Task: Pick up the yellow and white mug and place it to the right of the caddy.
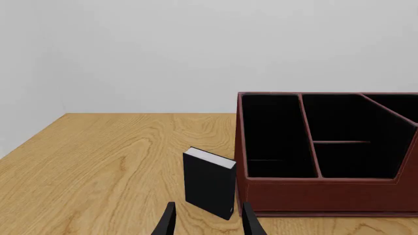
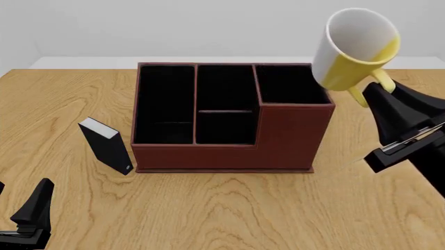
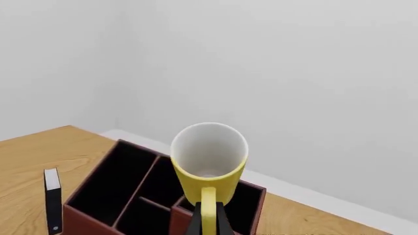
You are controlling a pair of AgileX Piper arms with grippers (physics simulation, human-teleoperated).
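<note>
Fingertips of the left gripper [image 1: 207, 223] sit nearest, low over the table's [image 2: 230, 208] near left corner, spread apart with nothing between them and pointing toward a small black block [image 2: 106, 145] that stands upright just left of the caddy [image 2: 230, 148]. That arm looks idle and, to my mind, should stay put so it does not knock the block. Farther in, the caddy fills the middle of the table, its taller section at the far right. On the right, the right gripper [image 3: 207, 220] is clenched on the handle of the mug [image 2: 353, 49], which is held high in the air, tipped so its white mouth faces up and toward the camera, above and just right of the caddy's tall corner. In my judgement the lift is done and the carry is in hand. To do it well, the mug should move right and a little nearer until it is well clear of the caddy wall, then be turned upright before coming down, so the base meets the bare wood flat. A slow descent matters, since a grip on the handle alone could let the body swing. Only when the base rests should the fingers part.
</note>
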